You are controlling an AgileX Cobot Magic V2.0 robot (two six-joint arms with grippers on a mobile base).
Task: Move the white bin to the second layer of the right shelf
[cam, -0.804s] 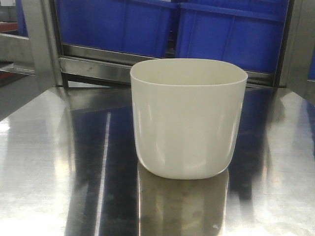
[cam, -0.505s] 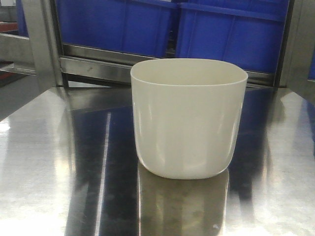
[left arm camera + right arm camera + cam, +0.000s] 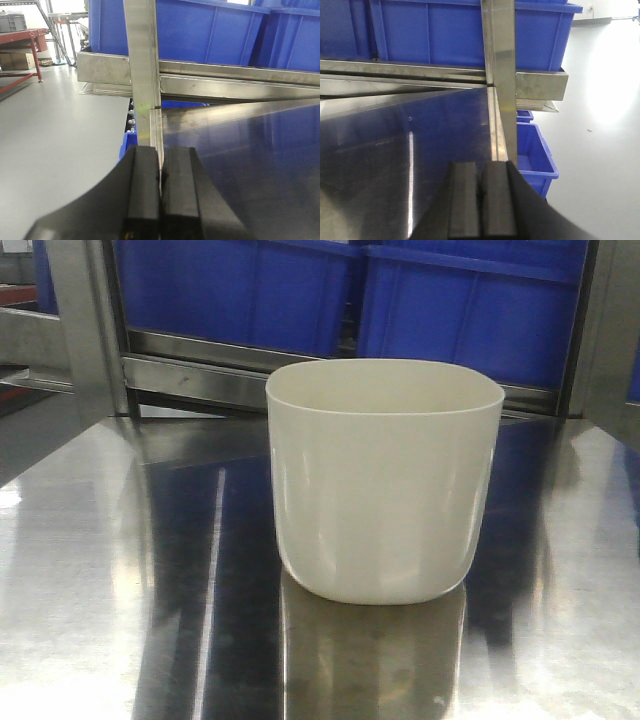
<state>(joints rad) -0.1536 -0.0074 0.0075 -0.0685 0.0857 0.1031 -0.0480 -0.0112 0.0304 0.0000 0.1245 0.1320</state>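
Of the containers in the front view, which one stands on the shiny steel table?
The white bin, cream and rounded, stands upright on the steel tabletop. The blue crates sit behind it in the rack.

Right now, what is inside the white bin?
Only the upper inner wall of the white bin shows, bare. Its near wall covers the bottom, so contents there cannot be seen.

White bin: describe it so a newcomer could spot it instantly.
Start at the mirror-like steel tabletop in front of the blue crates. The white bin stands upright, alone near its middle. It is the only cream, rounded-square tub; the neighbours behind it are blue and rectangular.
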